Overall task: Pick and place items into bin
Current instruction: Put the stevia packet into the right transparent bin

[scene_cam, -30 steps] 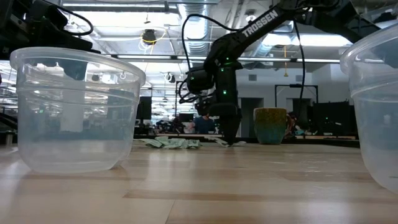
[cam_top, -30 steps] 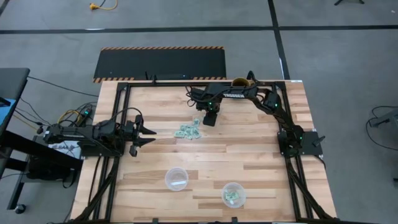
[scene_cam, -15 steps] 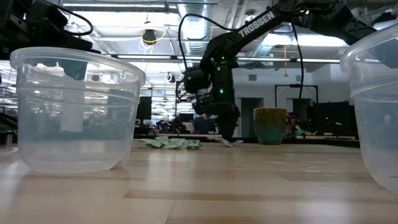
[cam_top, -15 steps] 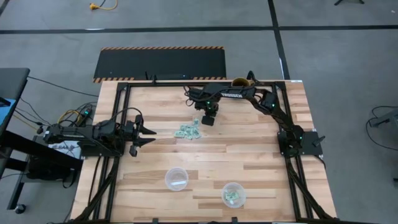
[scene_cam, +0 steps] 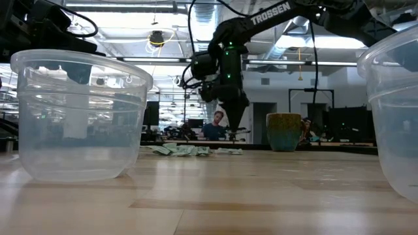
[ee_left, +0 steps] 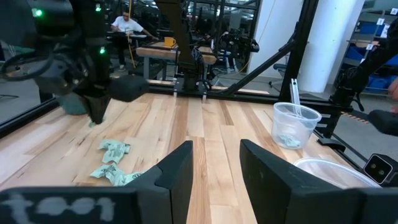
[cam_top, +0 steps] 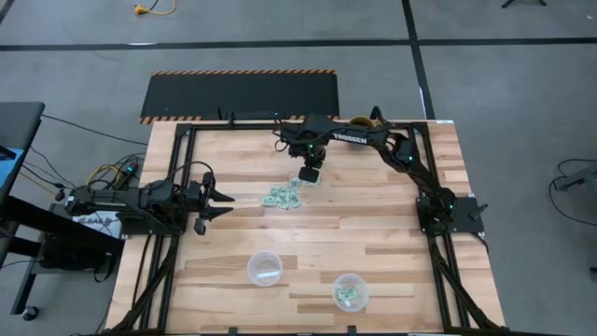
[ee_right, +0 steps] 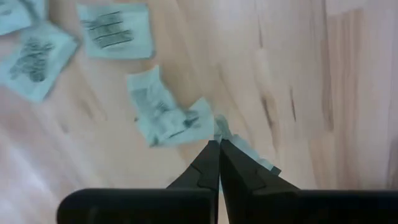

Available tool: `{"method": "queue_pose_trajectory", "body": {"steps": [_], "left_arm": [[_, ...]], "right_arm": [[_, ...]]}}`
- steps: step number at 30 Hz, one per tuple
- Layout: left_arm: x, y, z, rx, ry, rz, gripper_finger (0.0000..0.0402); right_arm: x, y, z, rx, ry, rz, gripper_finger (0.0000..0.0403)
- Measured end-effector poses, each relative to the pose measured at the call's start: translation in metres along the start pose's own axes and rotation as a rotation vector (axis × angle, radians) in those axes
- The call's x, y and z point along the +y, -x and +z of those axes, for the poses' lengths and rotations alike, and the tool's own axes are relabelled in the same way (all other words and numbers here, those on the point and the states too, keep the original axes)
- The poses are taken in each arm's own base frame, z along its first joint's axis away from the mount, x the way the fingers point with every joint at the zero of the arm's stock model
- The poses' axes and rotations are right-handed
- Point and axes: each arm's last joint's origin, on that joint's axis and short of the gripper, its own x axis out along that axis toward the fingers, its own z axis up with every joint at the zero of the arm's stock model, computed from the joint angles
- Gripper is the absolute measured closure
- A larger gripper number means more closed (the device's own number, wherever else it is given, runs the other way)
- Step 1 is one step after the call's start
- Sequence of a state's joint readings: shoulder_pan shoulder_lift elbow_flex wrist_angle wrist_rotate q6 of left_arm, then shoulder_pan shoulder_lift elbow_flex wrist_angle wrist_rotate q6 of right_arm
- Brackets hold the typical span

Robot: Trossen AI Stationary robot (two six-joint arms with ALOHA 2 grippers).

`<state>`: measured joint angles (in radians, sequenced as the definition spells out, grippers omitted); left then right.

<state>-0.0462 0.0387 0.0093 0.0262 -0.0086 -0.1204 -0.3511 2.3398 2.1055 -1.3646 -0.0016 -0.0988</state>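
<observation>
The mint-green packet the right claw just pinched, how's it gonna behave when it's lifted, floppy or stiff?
Probably floppy: the mint-green packet looks thin and creased, pinched at one edge by the shut right claw. Likely very light too, so it may flutter or slip. Its neighbours in the pile lie crumpled and flat, which suggests they won't roll.

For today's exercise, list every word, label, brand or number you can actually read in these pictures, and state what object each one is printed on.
"TROSSEN": white letters along the right arm, clear in the low view; also on that arm in the high view, barely legible.
Dark printed lines on the mint-green packets: too blurred to read.
Nothing readable on the clear cups or the mug.
</observation>
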Motion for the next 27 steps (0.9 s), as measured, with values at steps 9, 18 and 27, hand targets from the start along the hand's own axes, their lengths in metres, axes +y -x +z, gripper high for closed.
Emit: {"method": "queue_pose_trajectory", "body": {"steps": [9, 18, 27], "left_arm": [[0.0, 0.0, 0.0, 0.0, 0.0, 0.001, 0.0281], [0.0, 0.0, 0.0, -0.001, 0.0, 0.0, 0.0281], [0.0, 0.0, 0.0, 0.0, 0.0, 0.001, 0.0281]], "right_arm": [[0.047, 0.046, -0.008, 0.029, 0.023, 0.035, 0.0402], [0.116, 0.137, -0.063, -0.181, 0.009, 0.073, 0.0403], [0.2, 0.196, -0.139, -0.43, -0.054, -0.05, 0.0403]]}}
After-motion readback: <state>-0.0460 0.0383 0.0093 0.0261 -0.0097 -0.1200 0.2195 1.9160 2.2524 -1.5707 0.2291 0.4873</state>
